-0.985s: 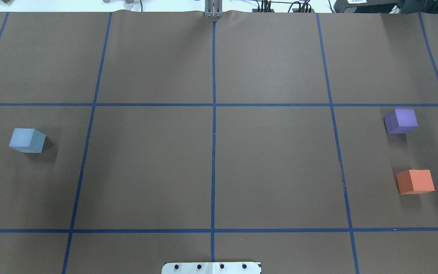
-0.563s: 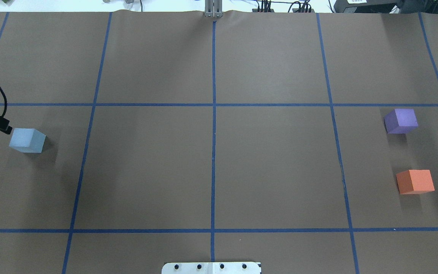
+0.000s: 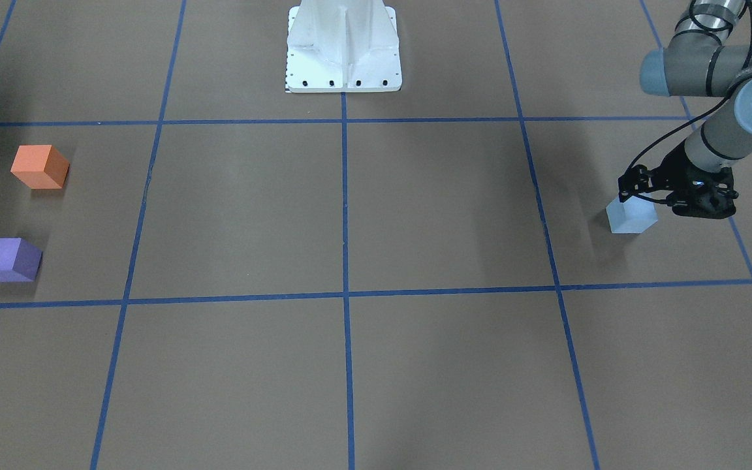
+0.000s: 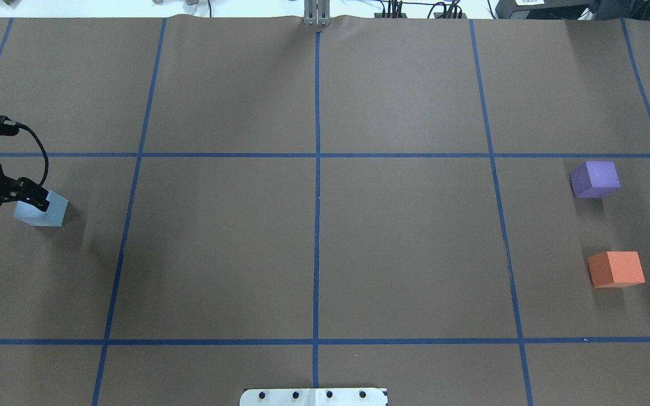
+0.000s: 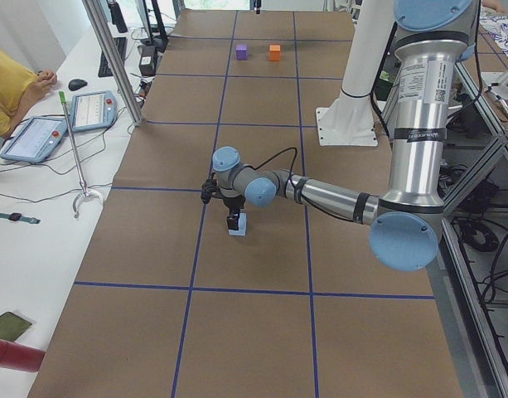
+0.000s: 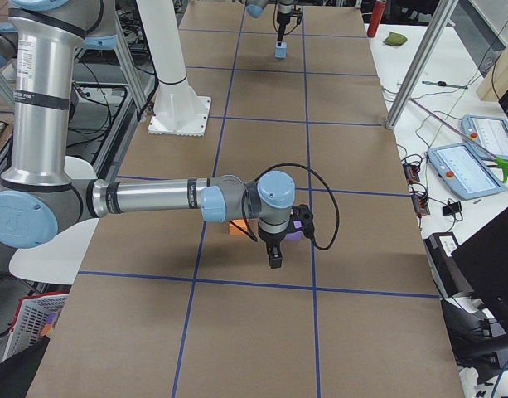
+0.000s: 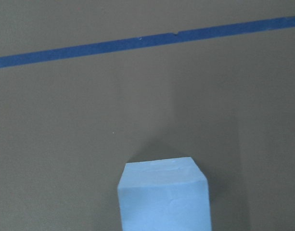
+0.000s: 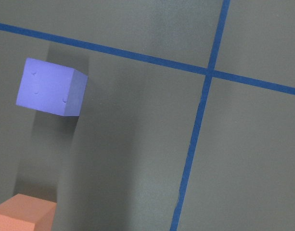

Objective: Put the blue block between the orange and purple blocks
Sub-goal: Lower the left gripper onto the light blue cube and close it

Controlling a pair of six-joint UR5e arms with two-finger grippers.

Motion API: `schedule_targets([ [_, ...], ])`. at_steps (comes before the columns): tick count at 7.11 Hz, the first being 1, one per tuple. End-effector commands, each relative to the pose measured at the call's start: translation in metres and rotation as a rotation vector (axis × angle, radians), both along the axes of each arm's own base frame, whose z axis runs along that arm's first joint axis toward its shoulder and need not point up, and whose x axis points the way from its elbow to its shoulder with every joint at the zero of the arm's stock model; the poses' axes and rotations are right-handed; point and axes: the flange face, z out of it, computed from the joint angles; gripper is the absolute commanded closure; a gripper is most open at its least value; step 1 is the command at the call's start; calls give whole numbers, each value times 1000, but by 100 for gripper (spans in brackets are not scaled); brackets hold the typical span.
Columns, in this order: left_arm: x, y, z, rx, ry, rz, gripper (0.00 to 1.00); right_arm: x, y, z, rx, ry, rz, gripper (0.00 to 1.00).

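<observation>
The blue block [image 4: 45, 214] sits at the table's left; it also shows in the front view [image 3: 630, 219] and at the bottom of the left wrist view [image 7: 161, 197]. My left gripper [image 4: 37, 198] hangs just above its left top edge [image 3: 629, 189]; I cannot tell if it is open. The purple block [image 4: 594, 179] and the orange block [image 4: 615, 269] sit apart at the far right, with bare paper between them. My right gripper [image 6: 274, 259] shows in the exterior right view and at the top edge of the left view, hovering near those two blocks [image 8: 51, 86]; I cannot tell its state.
Blue tape lines [image 4: 316, 169] divide the brown paper into squares. The white robot base plate [image 3: 343, 65] stands at the near middle edge. A metal post [image 5: 113, 58] and tablets [image 5: 38, 137] stand on the operators' side.
My left arm has come in from the left edge and moved right until its gripper is over the blue block. None of the blocks has moved.
</observation>
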Motion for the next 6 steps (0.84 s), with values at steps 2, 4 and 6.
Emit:
schedule_targets([
  [2, 18, -4, 5, -48, -7, -16, 0, -1, 2, 0, -2, -19, -3, 0],
  [4, 28, -3, 29, -61, -19, -3, 0, -1, 1, 0, -5, -19, -2, 0],
  [6, 40, -13, 15, -40, 6, 5, 17, -1, 0, -2, 1, -19, -2, 0],
])
